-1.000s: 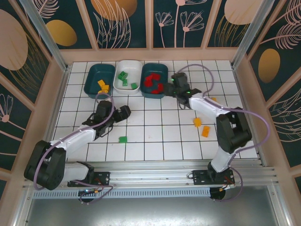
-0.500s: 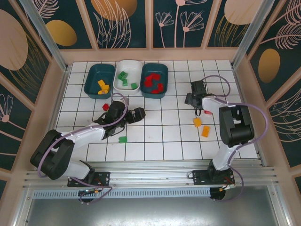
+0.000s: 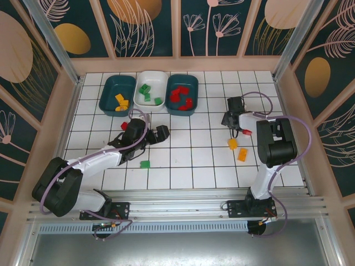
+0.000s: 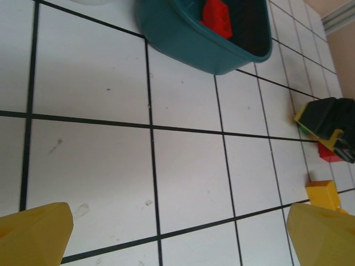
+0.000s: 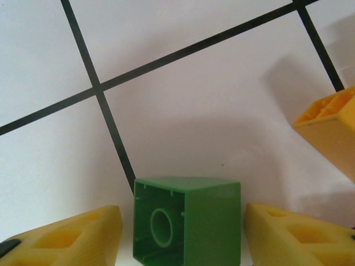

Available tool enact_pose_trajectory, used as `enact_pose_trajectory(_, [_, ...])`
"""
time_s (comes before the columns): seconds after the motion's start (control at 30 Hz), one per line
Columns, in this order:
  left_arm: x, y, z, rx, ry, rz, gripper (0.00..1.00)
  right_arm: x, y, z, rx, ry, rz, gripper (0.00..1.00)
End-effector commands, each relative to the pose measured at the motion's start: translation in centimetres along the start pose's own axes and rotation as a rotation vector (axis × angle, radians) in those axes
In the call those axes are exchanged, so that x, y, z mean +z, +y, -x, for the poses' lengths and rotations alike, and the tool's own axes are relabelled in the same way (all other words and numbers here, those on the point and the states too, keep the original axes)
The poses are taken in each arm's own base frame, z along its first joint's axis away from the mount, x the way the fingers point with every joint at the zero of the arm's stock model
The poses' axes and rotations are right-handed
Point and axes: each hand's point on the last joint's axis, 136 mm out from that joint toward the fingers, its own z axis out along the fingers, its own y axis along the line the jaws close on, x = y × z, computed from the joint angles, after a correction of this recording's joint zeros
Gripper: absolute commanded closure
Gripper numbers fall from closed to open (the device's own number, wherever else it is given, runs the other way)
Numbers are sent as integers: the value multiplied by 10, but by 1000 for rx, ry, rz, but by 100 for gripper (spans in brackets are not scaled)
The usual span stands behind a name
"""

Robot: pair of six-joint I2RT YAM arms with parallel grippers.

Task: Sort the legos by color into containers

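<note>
Right gripper [image 5: 180, 221] has moved astride green lego [image 5: 188, 224], half-open; left gripper [image 4: 177, 219] wide, empty.

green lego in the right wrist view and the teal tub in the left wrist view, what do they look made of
Green lego: likely hard moulded plastic, smooth with a faint sheen; it has crisp edges and a hollow side with a round tube inside. Teal tub: probably plastic too, smooth and semi-matte; its wall is thin and one-piece, with a rounded rim.

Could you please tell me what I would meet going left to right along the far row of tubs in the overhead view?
First teal tub holding orange-yellow bricks → white tub holding green bricks → second teal tub holding red bricks.
</note>
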Motion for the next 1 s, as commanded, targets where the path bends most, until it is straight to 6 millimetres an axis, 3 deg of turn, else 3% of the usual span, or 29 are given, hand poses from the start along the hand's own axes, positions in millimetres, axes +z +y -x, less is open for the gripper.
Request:
enact_pose_trajectory(0.0, [-5, 6, 13, 27, -45, 72, 2, 5, 10, 15, 19, -33, 45, 44])
enact_pose_trajectory(0.07, [-4, 12, 12, 26, -46, 99, 1, 5, 11, 16, 15, -38, 51, 47])
enact_pose_trajectory(0.17, [-4, 21, 12, 26, -47, 142, 1, 4, 13, 17, 13, -40, 66, 61])
enact_pose_trajectory(0.3, [-10, 18, 21, 30, -76, 155, 1, -4, 15, 20, 18, -67, 97, 72])
enact_pose_trajectory(0.43, [-20, 23, 35, 19, -117, 203, 1, -19, 20, 28, 19, -103, 121, 75])
enact_pose_trajectory(0.63, [-42, 58, 60, -99, -198, 254, 2, -53, 47, 44, 0, -176, 184, 76])
enact_pose_trajectory(0.77, [-63, 83, 72, -173, -279, 318, 2, -81, 98, 47, -57, -211, 271, 76])
enact_pose_trajectory(0.97, [-80, 110, 74, -250, -346, 377, 2, -123, 231, 37, -191, -244, 544, 75])
